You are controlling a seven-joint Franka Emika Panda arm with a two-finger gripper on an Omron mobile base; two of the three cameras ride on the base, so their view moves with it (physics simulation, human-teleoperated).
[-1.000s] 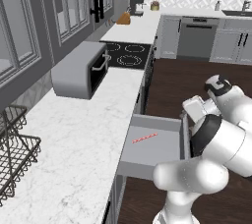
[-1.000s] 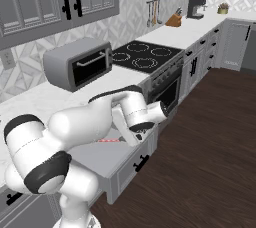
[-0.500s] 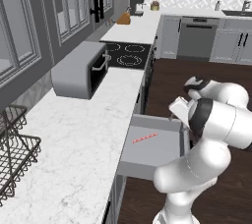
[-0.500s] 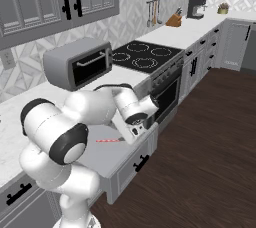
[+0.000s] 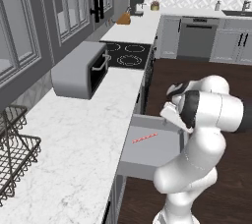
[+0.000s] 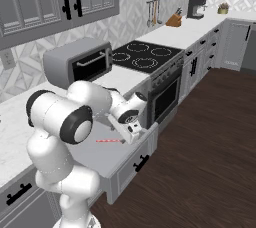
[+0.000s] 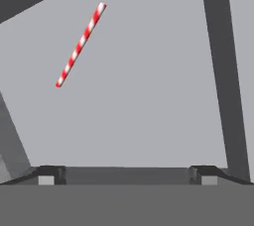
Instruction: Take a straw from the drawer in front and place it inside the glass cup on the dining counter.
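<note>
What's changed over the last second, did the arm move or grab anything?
The arm swung its hand from the drawer's front edge in over the pulled-out light-grey drawer, so the open pincer now looks down at the thin red-and-white striped straw. Nothing was taken hold of. The straw lies where it did on the drawer floor, and the drawer is as far out as before.

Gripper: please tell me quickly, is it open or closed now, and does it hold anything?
Gripper: open and empty, over the drawer; the straw lies apart from it on the drawer floor.
</note>
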